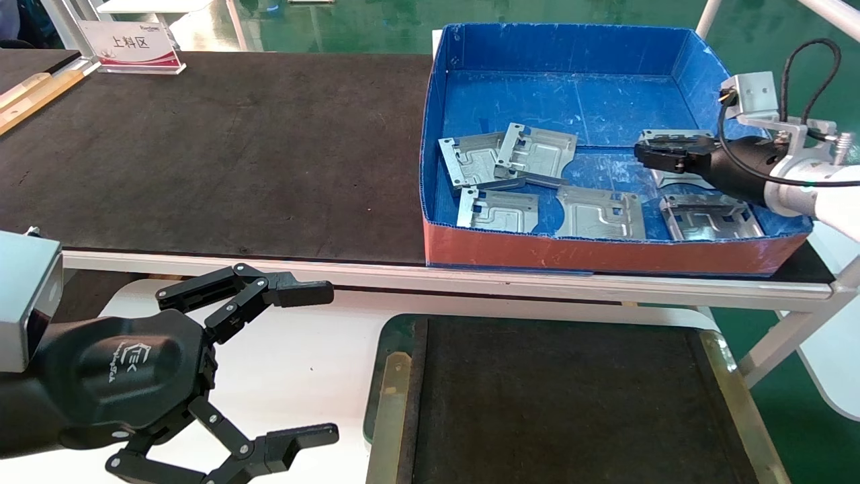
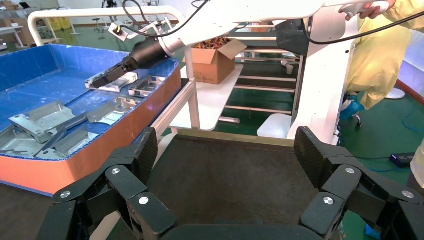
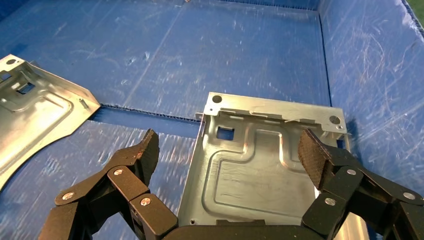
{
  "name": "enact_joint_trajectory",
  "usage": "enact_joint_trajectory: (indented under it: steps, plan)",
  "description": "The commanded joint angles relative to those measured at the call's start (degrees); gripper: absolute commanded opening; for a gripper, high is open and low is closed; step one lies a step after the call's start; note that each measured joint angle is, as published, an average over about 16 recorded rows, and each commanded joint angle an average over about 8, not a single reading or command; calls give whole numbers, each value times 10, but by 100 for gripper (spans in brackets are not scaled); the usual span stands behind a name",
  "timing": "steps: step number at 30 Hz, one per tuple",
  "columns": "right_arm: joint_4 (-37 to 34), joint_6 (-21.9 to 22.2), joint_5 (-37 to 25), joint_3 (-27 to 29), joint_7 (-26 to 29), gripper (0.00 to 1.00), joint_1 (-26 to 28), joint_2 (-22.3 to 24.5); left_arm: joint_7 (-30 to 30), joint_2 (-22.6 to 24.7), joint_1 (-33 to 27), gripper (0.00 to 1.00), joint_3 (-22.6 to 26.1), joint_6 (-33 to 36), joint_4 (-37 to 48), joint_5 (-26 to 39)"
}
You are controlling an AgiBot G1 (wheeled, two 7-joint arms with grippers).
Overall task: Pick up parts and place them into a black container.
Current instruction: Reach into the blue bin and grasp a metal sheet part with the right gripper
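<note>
Several silver-grey parts lie inside the blue box, among them two overlapping ones (image 1: 534, 151) in its left part and others (image 1: 600, 214) near the front wall. My right gripper (image 1: 648, 153) hovers open over the back-right part (image 3: 255, 165). One finger (image 3: 145, 150) is past that part's side edge and the other (image 3: 312, 152) is above its right side, neither touching it. The black container (image 1: 564, 403) sits below the table's front edge with nothing in it. My left gripper (image 1: 329, 363) hangs open beside the container's left end, holding nothing.
The blue box has a red front wall (image 1: 605, 255) and tall blue sides. A long black table mat (image 1: 215, 148) covers the table to its left, with a sign (image 1: 131, 46) at the back. A person in yellow (image 2: 380, 55) stands beyond the robot.
</note>
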Motion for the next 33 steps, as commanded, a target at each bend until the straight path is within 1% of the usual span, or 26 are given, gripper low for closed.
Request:
enact_joint_trajectory:
  steps: [1, 5, 19, 33]
  plan:
    - [2, 2, -2, -1, 4, 50, -2, 0, 0, 0, 0, 100, 0, 0, 0, 0]
    - [5, 1, -5, -3, 10, 0, -6, -1, 0, 0, 0, 100, 0, 0, 0, 0]
    - [12, 0, -13, -9, 19, 0, -14, -4, 0, 0, 0, 100, 0, 0, 0, 0]
    - [19, -1, -21, -15, 13, 0, -16, -6, 0, 0, 0, 100, 0, 0, 0, 0]
